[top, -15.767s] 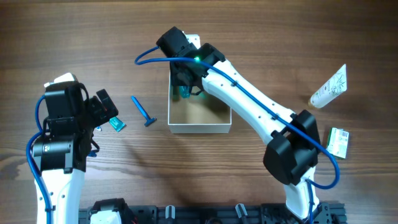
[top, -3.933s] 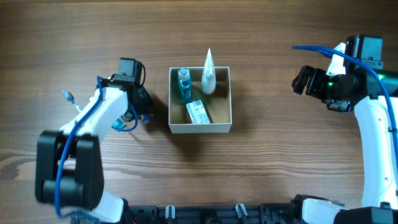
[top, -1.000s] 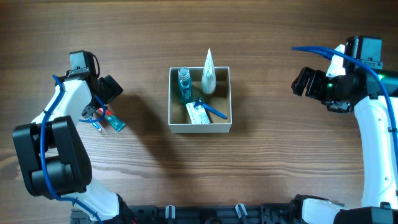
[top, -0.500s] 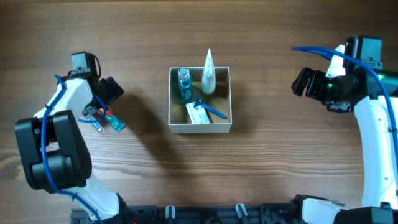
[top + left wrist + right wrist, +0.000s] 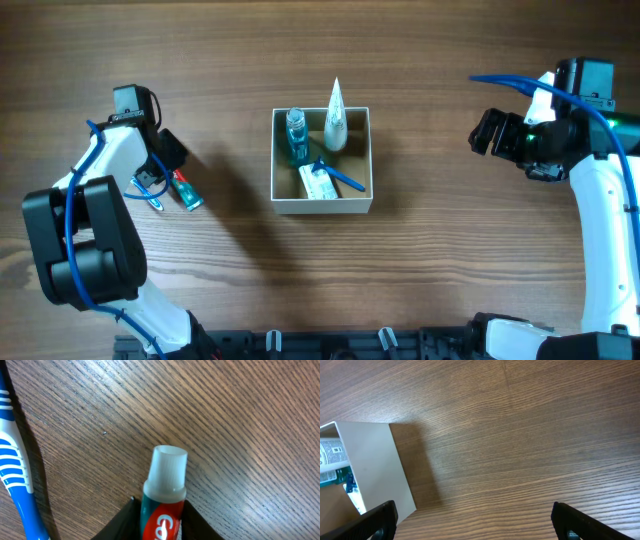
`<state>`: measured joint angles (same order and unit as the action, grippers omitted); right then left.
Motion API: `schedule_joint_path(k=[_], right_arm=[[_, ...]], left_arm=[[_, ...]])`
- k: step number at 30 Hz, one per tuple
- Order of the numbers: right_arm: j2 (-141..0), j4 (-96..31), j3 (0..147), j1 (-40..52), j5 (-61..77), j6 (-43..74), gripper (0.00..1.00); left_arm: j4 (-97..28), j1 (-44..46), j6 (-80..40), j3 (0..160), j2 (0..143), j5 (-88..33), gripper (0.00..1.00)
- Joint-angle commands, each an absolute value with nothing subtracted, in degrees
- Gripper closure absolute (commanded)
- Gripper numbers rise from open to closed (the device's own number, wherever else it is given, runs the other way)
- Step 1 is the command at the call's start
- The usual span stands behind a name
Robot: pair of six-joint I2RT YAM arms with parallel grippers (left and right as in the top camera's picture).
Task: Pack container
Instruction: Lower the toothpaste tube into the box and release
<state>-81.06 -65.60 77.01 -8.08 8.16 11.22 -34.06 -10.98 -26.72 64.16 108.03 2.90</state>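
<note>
The container [image 5: 321, 207], a square white box with a tan inside, sits mid-table. In it are a blue bottle [image 5: 295, 136], a white tube [image 5: 335, 118], a white-and-green packet [image 5: 317, 184] and a blue razor [image 5: 341, 178]. At the far left my left gripper [image 5: 166, 181] is shut on a red-and-teal toothpaste tube [image 5: 186, 191] lying on the wood. In the left wrist view both jaws press the tube [image 5: 163, 491] below its white cap. My right gripper [image 5: 489, 131] hangs open at the right with nothing in it, and its wrist view shows the container's wall [image 5: 370, 465].
A blue-and-white toothbrush [image 5: 15, 477] lies on the table just beside the toothpaste, also seen from overhead as the toothbrush [image 5: 150, 197]. Bare wood lies between the left arm and the box.
My left gripper's jaws have closed from wide open onto the toothpaste tube. The right arm has moved away from the box to the far right.
</note>
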Motion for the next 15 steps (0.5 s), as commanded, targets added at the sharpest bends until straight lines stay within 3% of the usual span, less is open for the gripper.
schedule_joint_path(k=[1,7,11,15], right_arm=[[-81.28,-65.63,77.19,-8.32,9.08,10.41,0.0],[-81.28,-65.56,77.19,-8.32,9.06,10.44,0.0],[-81.28,-65.6,77.19,-8.32,9.08,10.41,0.0],[-81.28,-65.56,77.19,-8.32,9.08,10.44,0.0]], left_arm=[[-34.26,-10.92,-27.05,63.72,110.37,0.45,0.76],[-35.2,-10.74,-27.05,63.9,107.87,0.43,0.92],[-38.44,-7.92,-26.76,64.64,99.74,0.45,0.94],[-40.86,-0.43,-15.16,64.64,85.08,0.27,0.94]])
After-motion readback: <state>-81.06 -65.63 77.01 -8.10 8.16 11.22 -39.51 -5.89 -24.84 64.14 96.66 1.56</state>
